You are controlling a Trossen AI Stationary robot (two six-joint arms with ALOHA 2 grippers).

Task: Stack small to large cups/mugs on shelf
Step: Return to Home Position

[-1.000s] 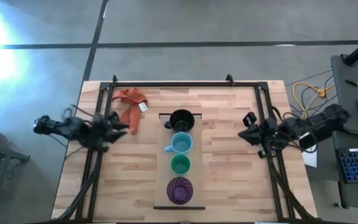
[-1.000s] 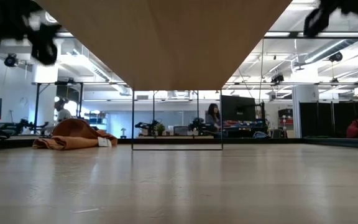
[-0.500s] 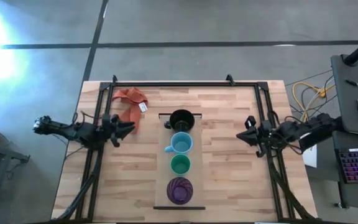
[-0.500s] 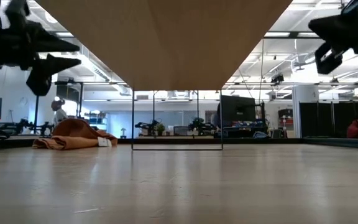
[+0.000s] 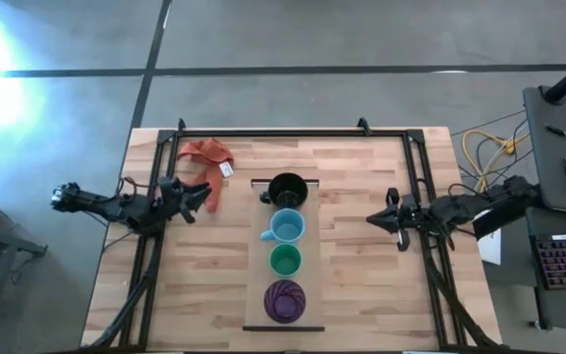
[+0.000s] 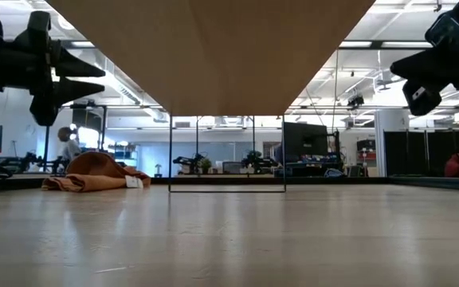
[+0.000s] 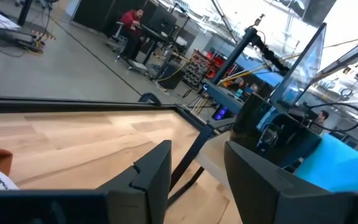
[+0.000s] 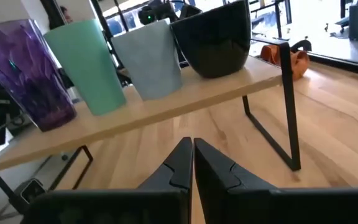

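Observation:
Four vessels stand upright in a row on the pale wooden shelf (image 5: 259,295): the black mug (image 5: 288,189) at the far end, then the light blue mug (image 5: 285,226), the green cup (image 5: 285,260) and the purple cup (image 5: 284,300). The right wrist view shows them from the side: purple cup (image 8: 23,68), green cup (image 8: 86,62), blue mug (image 8: 148,59), black mug (image 8: 216,40). My left gripper (image 5: 199,197) hangs open and empty left of the shelf. My right gripper (image 5: 373,220) is shut and empty right of the shelf, pointing at it.
An orange cloth (image 5: 204,162) lies on the table at the far left, close beside my left gripper. The shelf stands on thin black legs (image 8: 288,106), with open space beneath its board (image 6: 213,48). A black frame runs along the table's left, far and right edges.
Both grippers have come down from higher up and moved inward toward the shelf, the right one toward the table's left edge, the left one a little toward the right. The cups and the shelf have stayed still.

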